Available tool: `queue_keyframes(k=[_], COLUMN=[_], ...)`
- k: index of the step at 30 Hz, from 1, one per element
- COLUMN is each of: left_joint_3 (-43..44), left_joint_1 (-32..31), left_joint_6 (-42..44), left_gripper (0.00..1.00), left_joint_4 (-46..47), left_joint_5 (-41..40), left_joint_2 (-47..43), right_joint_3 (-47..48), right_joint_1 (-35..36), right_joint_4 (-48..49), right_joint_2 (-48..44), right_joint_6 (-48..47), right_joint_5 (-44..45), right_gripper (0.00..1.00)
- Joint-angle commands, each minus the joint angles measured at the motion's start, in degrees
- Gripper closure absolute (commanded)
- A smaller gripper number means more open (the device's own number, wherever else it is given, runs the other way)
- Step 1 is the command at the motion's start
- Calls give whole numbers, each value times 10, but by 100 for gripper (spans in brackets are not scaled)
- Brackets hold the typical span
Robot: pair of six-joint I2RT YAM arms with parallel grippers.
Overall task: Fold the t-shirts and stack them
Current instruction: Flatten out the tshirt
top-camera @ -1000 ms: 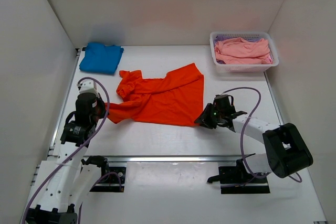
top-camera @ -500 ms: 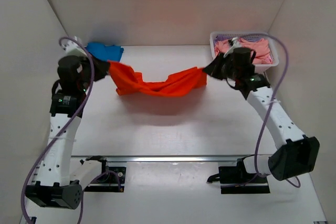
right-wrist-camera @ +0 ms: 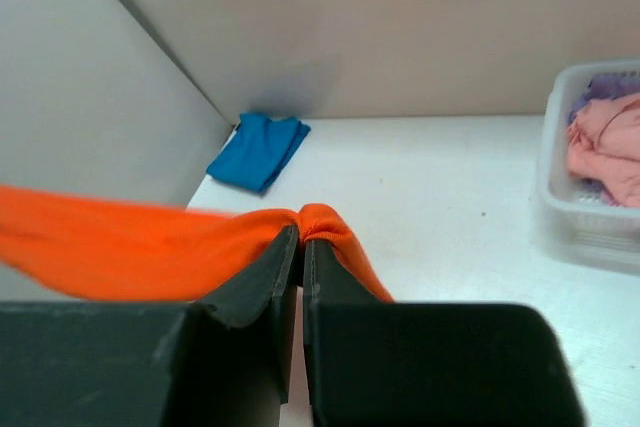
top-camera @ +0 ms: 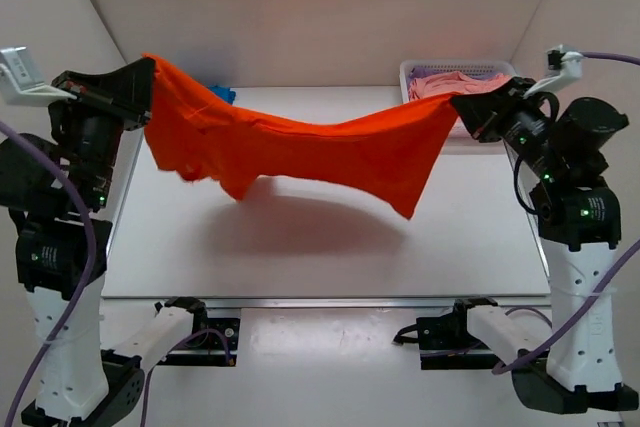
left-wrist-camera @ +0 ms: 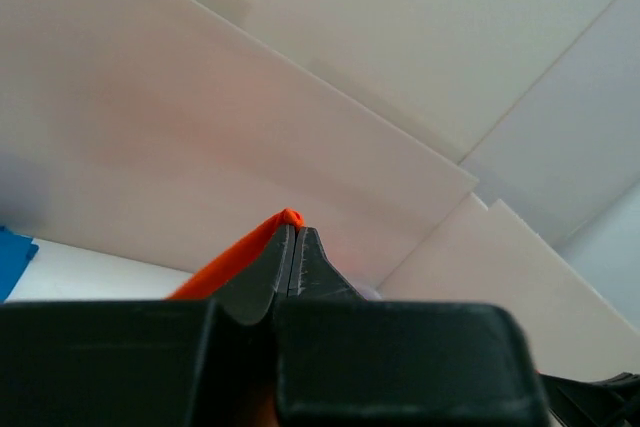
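Top external, orange t-shirt [top-camera: 320,152] strung between 2 tools [top-camera: 150,75] [top-camera: 457,105]

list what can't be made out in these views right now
- Blue t-shirt: top view, nearly all hidden behind the held-up orange t-shirt; left wrist view, cut by the left edge.
- Basket: top view, front hidden by the right gripper; right wrist view, cut by the right edge.
- Pink t-shirts: heaped, too crumpled to count.
- Table below the left gripper: left wrist view, blocked by the gripper's own body.
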Motion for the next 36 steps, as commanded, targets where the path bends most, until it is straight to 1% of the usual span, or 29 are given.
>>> queue_keyframes(k=[1,2,3,4,5,7,9,10,13,15,17,19,21,23,24,26,27,29,31,33,34,35,36], left_joint_3=[-8,-18,-22,-32,-37,-60,-79,-91,-87,-60,-18,23,82,143,150,133,116,88,56,15,-9,-23,-29], left_joint_1=[-20,-7,13,23,39,51,63,75,88,92,96,98,103,97,96,95,98,86,79,77,75,71,62], left_joint_6=[18,18,20,20,21,32,42,47,64,80,96,103,107,119,123,121,118,122,125,124,125,127,134], left_gripper=[100,100,100,100,100,100,100,100,100,100,100,100,100,100,100,100,100,100,100,100,100,100,100], left_joint_4=[-12,-14,-6,-3,1,11,20,34,49,48,54,56,37,12,11,20,21,21,27,33,36,28,30], left_joint_5=[-65,-53,-41,-14,11,27,46,44,77,94,88,82,82,79,76,73,75,81,80,80,80,64,59], left_joint_2=[18,26,37,48,60,87,112,130,184,234,256,269,286,291,280,253,239,211,179,124,111,83,62], right_joint_3=[18,13,13,14,14,8,-18,-21,2,56,110,194,249,286,297,283,268,236,173,116,95,46,30], right_joint_1=[-60,-67,-56,-32,-24,-3,-4,-4,-2,2,12,22,32,34,34,30,27,20,20,17,16,13,19], right_joint_4=[6,10,9,2,-6,1,40,45,54,42,24,-5,-32,-51,-55,-53,-49,-48,-32,-19,-18,-10,-6], right_joint_2=[25,43,51,75,101,131,160,182,243,299,337,356,373,377,371,357,345,323,289,235,221,190,157], right_joint_6=[9,10,2,-14,-27,-33,-28,-26,-39,-50,-72,-80,-96,-100,-96,-97,-95,-96,-95,-92,-90,-87,-89], right_joint_5=[-111,-124,-124,-108,-86,-81,-98,-98,-97,-86,-77,-59,-37,-32,-33,-37,-36,-39,-40,-35,-34,-31,-24], right_gripper=[100,100,100,100,100,100,100,100,100,100,100,100,100,100,100,100,100,100,100,100,100,100,100])
